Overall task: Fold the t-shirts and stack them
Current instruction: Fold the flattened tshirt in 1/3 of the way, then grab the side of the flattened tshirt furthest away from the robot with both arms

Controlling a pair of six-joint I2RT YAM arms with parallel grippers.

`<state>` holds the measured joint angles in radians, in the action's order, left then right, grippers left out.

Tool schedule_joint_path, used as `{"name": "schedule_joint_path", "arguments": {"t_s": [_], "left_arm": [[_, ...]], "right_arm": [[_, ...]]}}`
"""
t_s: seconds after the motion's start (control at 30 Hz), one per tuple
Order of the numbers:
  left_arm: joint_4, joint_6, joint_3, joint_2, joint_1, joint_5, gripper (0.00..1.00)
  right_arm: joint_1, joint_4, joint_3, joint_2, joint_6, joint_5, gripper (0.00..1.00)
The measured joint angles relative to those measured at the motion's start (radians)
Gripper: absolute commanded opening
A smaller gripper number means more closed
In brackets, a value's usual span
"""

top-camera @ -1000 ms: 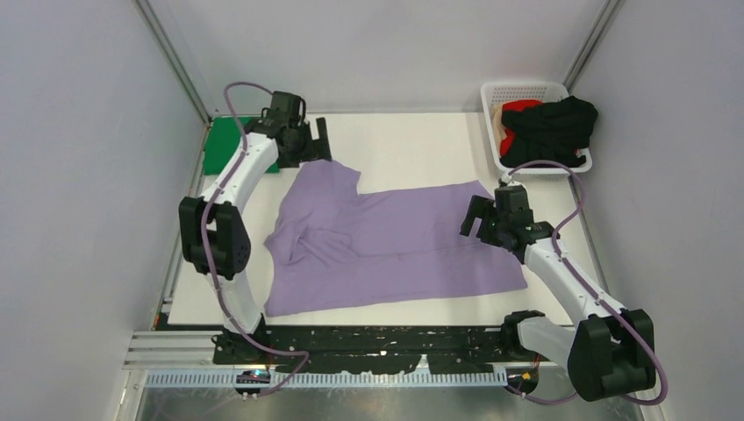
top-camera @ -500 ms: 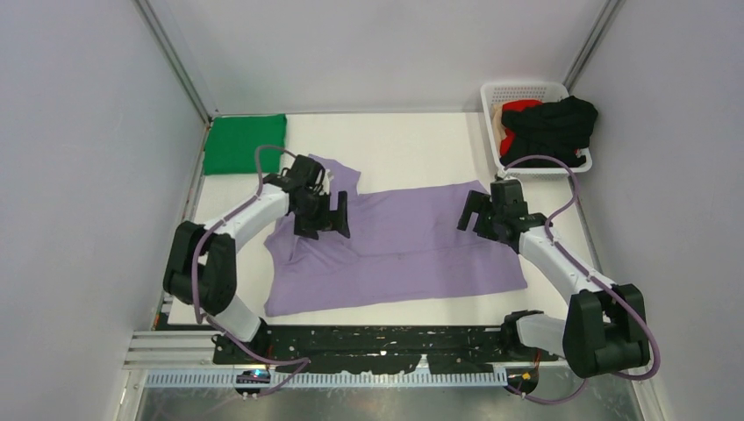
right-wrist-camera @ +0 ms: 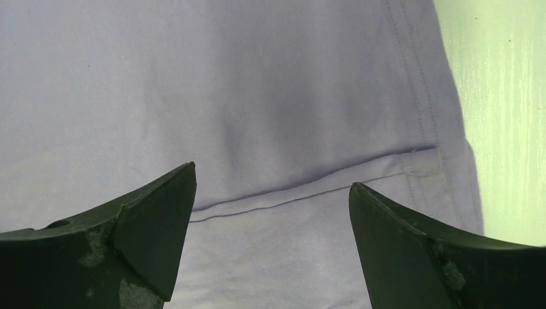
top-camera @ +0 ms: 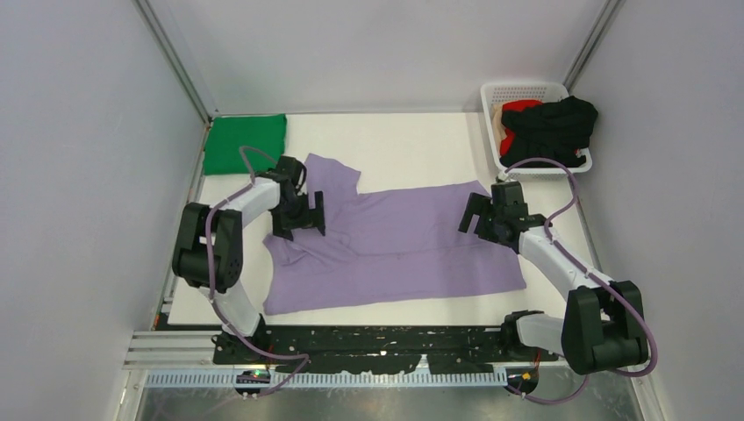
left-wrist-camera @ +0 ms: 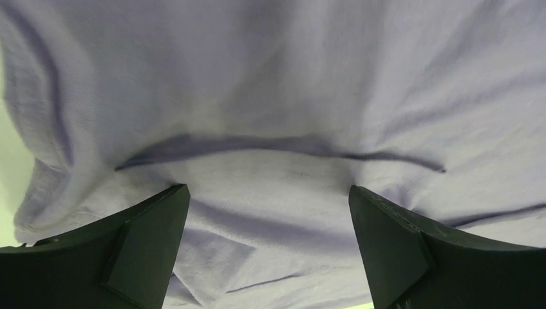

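Note:
A lavender-purple t-shirt (top-camera: 395,241) lies spread across the middle of the white table, rumpled at its left side. My left gripper (top-camera: 300,224) is open and empty, low over the shirt's rumpled left part; wrinkled purple cloth (left-wrist-camera: 270,129) fills its wrist view between the fingers. My right gripper (top-camera: 475,217) is open and empty over the shirt's right hem, whose seam (right-wrist-camera: 309,193) runs between the fingers. A folded bright green t-shirt (top-camera: 245,143) lies at the far left. Black (top-camera: 554,127) and red (top-camera: 519,107) shirts sit in the basket.
A white perforated basket (top-camera: 526,91) stands at the far right corner. Grey walls and metal posts enclose the table on three sides. Bare white table (top-camera: 412,145) shows behind the purple shirt and along its right side (right-wrist-camera: 508,116).
My left arm has swung from the far left corner near the green shirt down onto the purple shirt's left part, then shifted slightly left. The right gripper has barely moved.

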<state>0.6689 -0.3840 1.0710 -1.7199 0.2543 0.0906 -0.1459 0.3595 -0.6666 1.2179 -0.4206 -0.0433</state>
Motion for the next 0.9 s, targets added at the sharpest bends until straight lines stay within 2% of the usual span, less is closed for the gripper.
{"name": "schedule_joint_path", "arguments": {"t_s": [0.17, 0.43, 0.57, 0.73, 0.8, 0.83, 0.9], "left_arm": [[0.003, 0.011, 0.114, -0.084, -0.061, 0.024, 0.99], [0.026, 0.031, 0.150, -0.101, -0.061, 0.038, 1.00], [0.058, 0.029, 0.241, -0.098, -0.060, 0.053, 1.00], [0.049, -0.002, 0.402, -0.078, -0.060, 0.046, 1.00], [0.051, -0.010, 0.504, -0.103, -0.060, 0.043, 1.00], [0.060, -0.013, 0.624, -0.137, -0.060, 0.040, 1.00], [0.074, -0.011, 0.739, -0.217, -0.060, 0.033, 1.00]], "right_arm": [[0.012, 0.001, 0.003, 0.000, 0.001, -0.007, 0.95], [0.026, 0.005, 0.007, -0.006, 0.004, -0.026, 0.96], [0.029, 0.005, 0.007, -0.007, 0.004, -0.025, 0.95], [0.030, 0.003, 0.007, -0.008, 0.003, -0.025, 0.95], [0.030, 0.001, 0.007, -0.008, 0.003, -0.025, 0.95], [0.030, 0.000, 0.007, -0.008, 0.004, -0.026, 0.95], [0.031, -0.001, 0.006, -0.008, 0.004, -0.027, 0.95]]}}
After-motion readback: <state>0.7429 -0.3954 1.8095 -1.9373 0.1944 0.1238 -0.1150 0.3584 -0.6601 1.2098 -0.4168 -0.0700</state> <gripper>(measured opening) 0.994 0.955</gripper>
